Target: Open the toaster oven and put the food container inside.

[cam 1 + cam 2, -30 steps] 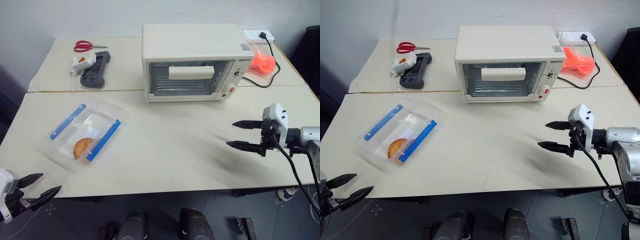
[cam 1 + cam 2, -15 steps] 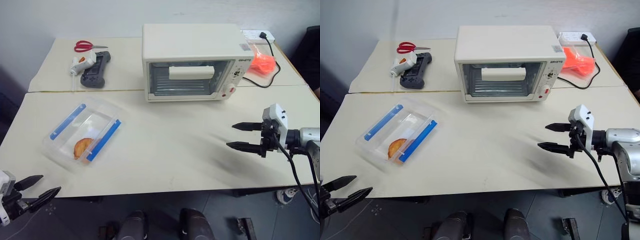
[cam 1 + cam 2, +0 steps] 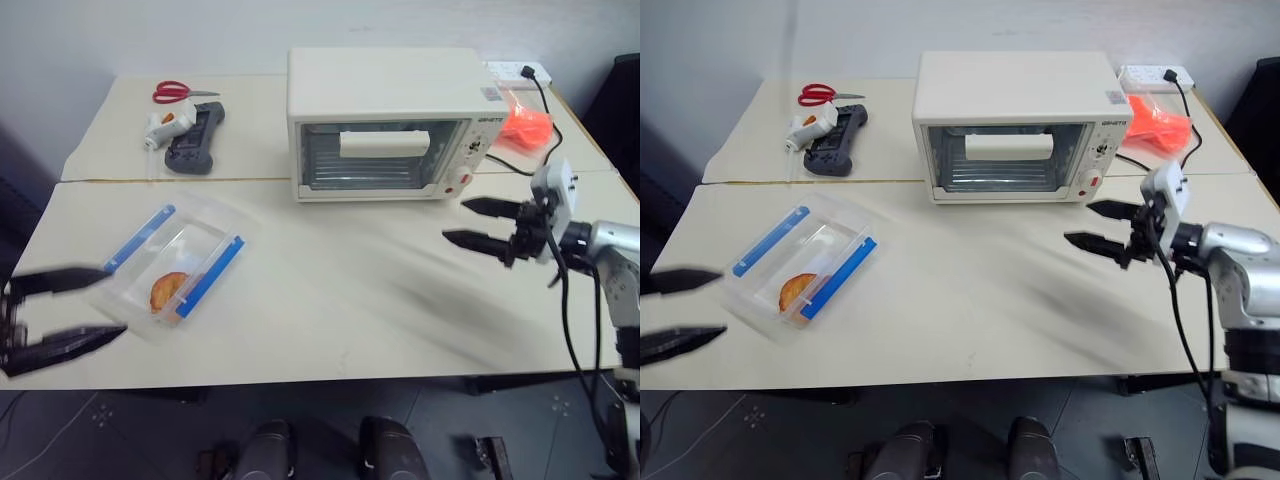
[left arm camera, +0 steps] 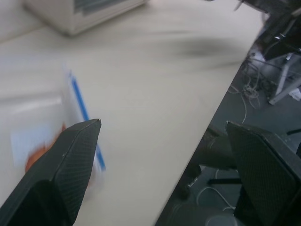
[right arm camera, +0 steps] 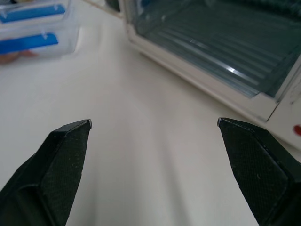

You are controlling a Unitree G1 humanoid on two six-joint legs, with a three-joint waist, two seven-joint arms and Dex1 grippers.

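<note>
Toaster oven [image 3: 385,122] door shut; scissors [image 3: 178,94], controller [image 3: 192,140] behind container [image 3: 170,268]; both grippers agape.

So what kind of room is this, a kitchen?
Probably not a real kitchen, more like a workroom or lab. The toaster oven sits on plain tables, near scissors and a power strip, with cables on the floor.

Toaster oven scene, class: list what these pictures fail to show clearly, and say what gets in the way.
- Toaster oven: knob markings on its right panel too small in the eye views; cut off by the picture's edge in the right wrist view.
- Food container: smeared by motion blur in the left wrist view.
- Left hand: blurred and cut by the picture's edge in the eye views.
</note>
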